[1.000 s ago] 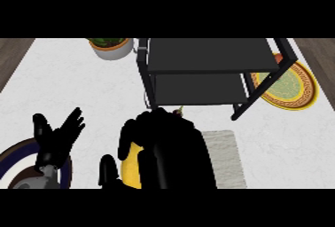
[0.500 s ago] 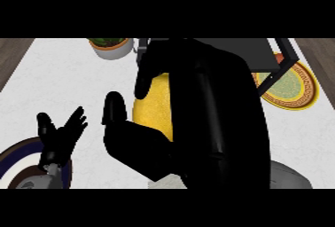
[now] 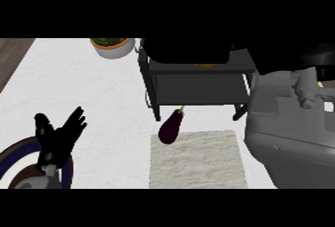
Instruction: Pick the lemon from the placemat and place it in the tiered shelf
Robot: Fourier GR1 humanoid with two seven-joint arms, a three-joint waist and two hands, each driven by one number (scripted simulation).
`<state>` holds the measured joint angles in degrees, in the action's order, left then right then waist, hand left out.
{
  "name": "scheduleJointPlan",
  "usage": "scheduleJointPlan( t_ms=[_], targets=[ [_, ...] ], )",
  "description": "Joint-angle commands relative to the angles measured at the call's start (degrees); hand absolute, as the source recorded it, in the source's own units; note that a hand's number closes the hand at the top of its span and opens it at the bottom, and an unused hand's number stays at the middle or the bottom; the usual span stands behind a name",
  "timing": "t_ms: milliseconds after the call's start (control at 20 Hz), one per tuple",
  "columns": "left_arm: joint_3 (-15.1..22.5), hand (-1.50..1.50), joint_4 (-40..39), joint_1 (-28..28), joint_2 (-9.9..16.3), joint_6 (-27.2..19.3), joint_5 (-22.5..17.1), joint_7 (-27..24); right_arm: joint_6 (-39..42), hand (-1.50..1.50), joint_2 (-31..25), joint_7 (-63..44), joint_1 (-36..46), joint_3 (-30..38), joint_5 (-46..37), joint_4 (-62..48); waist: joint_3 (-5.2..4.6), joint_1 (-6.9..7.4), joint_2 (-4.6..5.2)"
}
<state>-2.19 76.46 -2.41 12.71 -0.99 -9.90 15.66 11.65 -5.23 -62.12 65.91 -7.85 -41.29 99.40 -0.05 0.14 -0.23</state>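
The lemon (image 3: 204,65) shows only as a thin yellow sliver under my right hand (image 3: 186,51). That hand is a black mass curled over it above the top tier of the black tiered shelf (image 3: 196,88) at the back. My grey right forearm (image 3: 294,128) fills the right side and hides what lies behind it. The pale placemat (image 3: 196,162) lies in front of the shelf with nothing yellow on it. My left hand (image 3: 62,135) rests open at the lower left, fingers up.
A dark purple eggplant (image 3: 170,127) lies at the placemat's far left corner, just before the shelf's front left leg. A white pot with a plant (image 3: 114,46) stands at the back left. A blue-rimmed plate (image 3: 13,155) sits under my left hand.
My right hand has carried the lemon away from the placemat and up to the shelf's top tier. The eggplant and placemat are now uncovered. The left hand has stayed in place.
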Motion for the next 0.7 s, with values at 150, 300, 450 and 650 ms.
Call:
scheduleJointPlan(
  t_ms=[150, 300, 450, 650],
  targets=[
    [-0.3, 0.0, -0.5, -0.6, -0.3, 0.8, -0.1, -0.2, 7.4, 1.5, -3.7, 1.4, 1.0, 4.0, 4.2, -9.0, 0.01, 0.05, 0.21],
    [-1.2, 0.0, -2.6, -2.0, -0.8, 0.3, 0.1, -1.8, 7.5, 1.5, -4.5, 3.6, 1.3, 3.3, 3.2, -9.7, 0.01, -0.17, 0.2],
    [1.4, 0.0, 4.1, 1.2, -2.1, -1.1, 1.3, 2.1, 3.3, 1.5, -4.0, 8.7, 2.0, 3.8, 1.0, -16.7, 0.04, 0.47, 0.18],
    [0.5, 0.0, -1.2, -2.3, -2.6, -0.9, 1.8, 0.6, -0.8, 1.5, -1.5, 10.4, 2.3, 3.3, -1.7, -21.6, 0.02, 0.26, 0.25]
  ],
)
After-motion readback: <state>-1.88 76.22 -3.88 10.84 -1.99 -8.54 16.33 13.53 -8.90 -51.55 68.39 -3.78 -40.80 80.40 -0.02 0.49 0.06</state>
